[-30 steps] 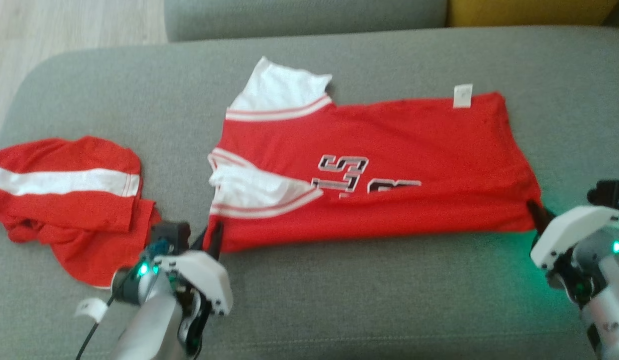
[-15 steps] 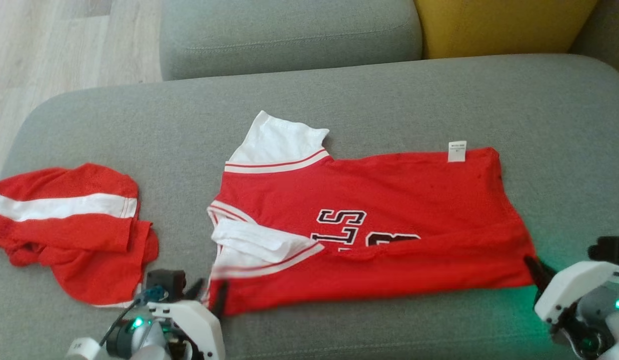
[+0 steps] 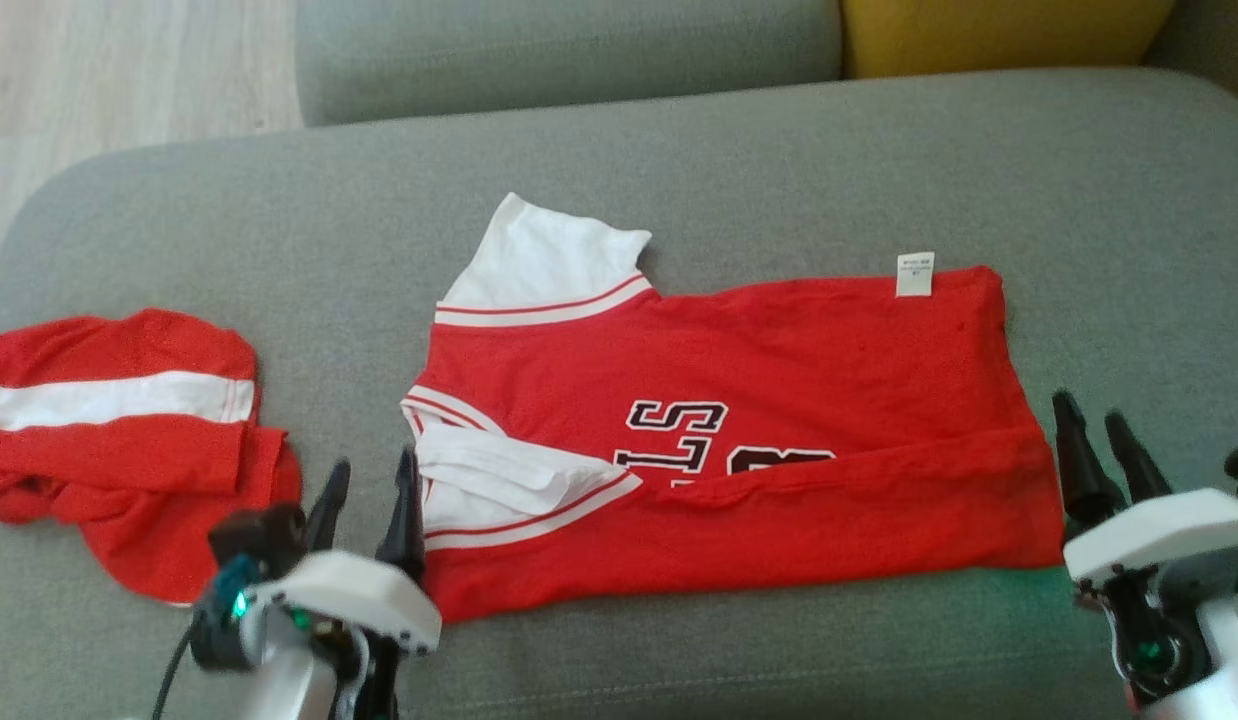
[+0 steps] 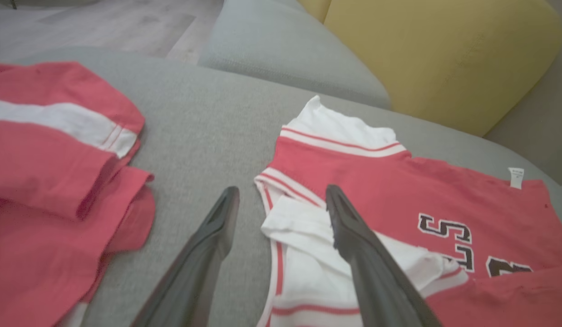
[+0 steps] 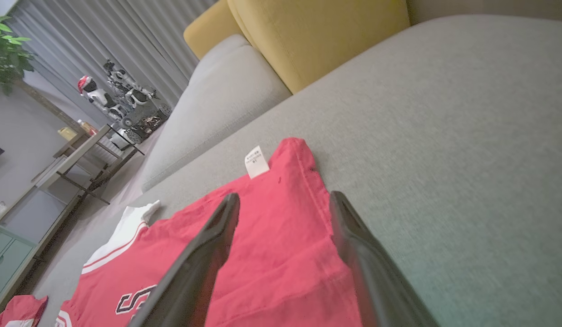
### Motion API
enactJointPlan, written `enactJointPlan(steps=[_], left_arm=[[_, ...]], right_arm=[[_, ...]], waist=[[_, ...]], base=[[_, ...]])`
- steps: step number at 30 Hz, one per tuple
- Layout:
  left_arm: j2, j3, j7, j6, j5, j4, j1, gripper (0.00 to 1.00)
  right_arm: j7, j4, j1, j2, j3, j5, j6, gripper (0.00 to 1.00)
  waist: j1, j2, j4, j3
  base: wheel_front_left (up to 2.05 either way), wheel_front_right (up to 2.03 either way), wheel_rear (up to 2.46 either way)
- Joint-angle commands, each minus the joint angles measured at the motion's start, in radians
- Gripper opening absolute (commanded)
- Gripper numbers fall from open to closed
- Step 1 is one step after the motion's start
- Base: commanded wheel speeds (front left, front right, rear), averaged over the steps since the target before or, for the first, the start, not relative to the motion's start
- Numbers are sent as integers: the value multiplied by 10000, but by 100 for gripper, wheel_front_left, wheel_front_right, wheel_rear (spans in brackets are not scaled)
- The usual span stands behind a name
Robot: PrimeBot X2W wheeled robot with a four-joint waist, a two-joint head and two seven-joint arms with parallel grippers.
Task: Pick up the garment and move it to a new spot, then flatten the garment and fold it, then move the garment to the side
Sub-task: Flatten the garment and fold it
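Observation:
The garment (image 3: 779,400) is a red jersey with white sleeves and dark lettering, spread on the grey sofa seat (image 3: 779,160). Its near edge is folded up over the lower lettering. My left gripper (image 3: 374,462) stands open at the jersey's near left corner, holding nothing. In the left wrist view the left gripper (image 4: 282,190) straddles the white sleeve edge of the jersey (image 4: 399,181). To the jersey's right, just past its near right corner, my right gripper (image 3: 1087,408) is open too. The right wrist view shows the right gripper (image 5: 284,196) above the jersey's hem (image 5: 281,236).
A second red garment with a white stripe (image 3: 119,440) lies crumpled at the seat's left end, close to my left gripper. A grey cushion (image 3: 569,50) and a yellow cushion (image 3: 999,30) stand behind. Wooden floor (image 3: 129,70) lies past the far left edge.
Both grippers have opened and let go of the jersey's near corners, and their fingers now point up off the cloth. The head camera has shifted a little.

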Motion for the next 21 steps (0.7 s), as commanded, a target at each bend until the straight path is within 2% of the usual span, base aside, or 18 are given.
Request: enactJointPlan(steps=[1, 6, 9, 15, 21], left_arm=[[58, 414, -137, 24, 94, -374, -658, 100], [254, 293, -180, -91, 454, -281, -1419, 100], [548, 163, 192, -209, 673, -62, -2275, 100], [1494, -362, 1860, -1132, 1071, 621, -4487, 100], [2349, -504, 3680, -1642, 973, 1437, -6613, 100]], right_arm=[[-199, -461, -254, -144, 197, -156, -7, 100], [-760, -965, -590, -45, 404, -592, -7, 100], [-879, -1093, -996, -88, 652, -1007, -7, 100], [-953, -1136, -2088, -70, 1227, -1512, -7, 100], [-1003, -1161, -3062, -95, 2038, -1633, -7, 100]], waist=[[0, 0, -64, 151], [0, 0, -405, 575], [0, 0, -683, 1025], [0, 0, -1352, 2070], [0, 0, -2073, 2970]], base=[[0, 0, 0], [0, 0, 0], [0, 0, 0], [0, 0, 0], [0, 0, 0]])
